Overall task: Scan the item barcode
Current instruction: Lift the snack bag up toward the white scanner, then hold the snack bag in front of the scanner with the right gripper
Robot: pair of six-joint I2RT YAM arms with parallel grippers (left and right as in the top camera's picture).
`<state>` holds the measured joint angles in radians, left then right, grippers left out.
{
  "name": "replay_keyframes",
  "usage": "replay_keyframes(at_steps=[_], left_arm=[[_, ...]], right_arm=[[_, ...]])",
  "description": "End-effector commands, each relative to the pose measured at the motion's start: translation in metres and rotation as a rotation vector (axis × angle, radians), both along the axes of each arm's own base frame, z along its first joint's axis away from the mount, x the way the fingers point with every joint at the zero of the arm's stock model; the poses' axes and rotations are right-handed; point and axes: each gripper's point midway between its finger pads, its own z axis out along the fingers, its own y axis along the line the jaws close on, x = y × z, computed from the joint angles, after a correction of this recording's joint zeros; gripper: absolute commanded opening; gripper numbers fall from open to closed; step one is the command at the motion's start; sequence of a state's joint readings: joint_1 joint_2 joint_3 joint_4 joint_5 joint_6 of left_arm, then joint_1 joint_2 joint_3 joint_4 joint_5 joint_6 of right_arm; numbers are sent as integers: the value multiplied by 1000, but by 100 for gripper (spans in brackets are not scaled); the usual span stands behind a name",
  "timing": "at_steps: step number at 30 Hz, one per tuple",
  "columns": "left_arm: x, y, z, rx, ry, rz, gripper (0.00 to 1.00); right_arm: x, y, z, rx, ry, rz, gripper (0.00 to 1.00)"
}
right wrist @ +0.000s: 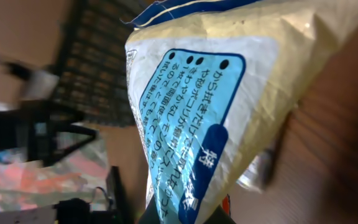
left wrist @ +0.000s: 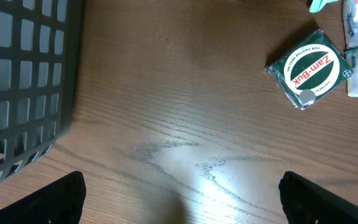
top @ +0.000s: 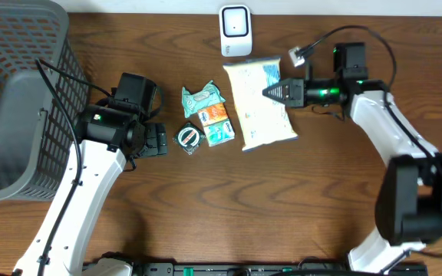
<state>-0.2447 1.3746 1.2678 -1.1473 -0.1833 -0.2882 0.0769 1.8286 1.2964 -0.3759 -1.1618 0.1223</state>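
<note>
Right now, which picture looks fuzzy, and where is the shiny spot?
Right wrist view: the background is smeared and fuzzy, while the pale bag up close is clearer. Left wrist view: a bright glare patch sits on the wooden table, and the green tin is sharp. Overhead view: evenly lit, sharp.

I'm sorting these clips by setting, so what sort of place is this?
Probably a mock shop checkout on a wooden table: what looks like a white scanner at the far edge, packaged goods such as a Zam-Buk tin and a large cream pack, and a grey mesh basket.
</note>
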Motion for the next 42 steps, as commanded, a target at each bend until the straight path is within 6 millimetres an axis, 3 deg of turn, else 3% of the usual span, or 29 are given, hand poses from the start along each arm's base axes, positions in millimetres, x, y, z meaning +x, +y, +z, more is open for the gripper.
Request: replay_keyframes(at_steps=[1, 5, 10, 18, 42], left_arm=[[0, 3, -1, 13, 6, 8, 98], [0, 3, -1, 13, 6, 8, 98], [0, 3, -1, 13, 6, 8, 98], [0, 3, -1, 13, 6, 8, 98], [0, 3, -1, 13, 6, 8, 98]], right_arm=[[-14, 7, 58, 120, -39, 49, 1], [-9, 6, 100, 156, -91, -2, 1], [11, 5, 120, 172, -41, -154, 1], [11, 24, 127, 210, 45, -180, 1], [2, 35, 128, 216, 59, -135, 1]])
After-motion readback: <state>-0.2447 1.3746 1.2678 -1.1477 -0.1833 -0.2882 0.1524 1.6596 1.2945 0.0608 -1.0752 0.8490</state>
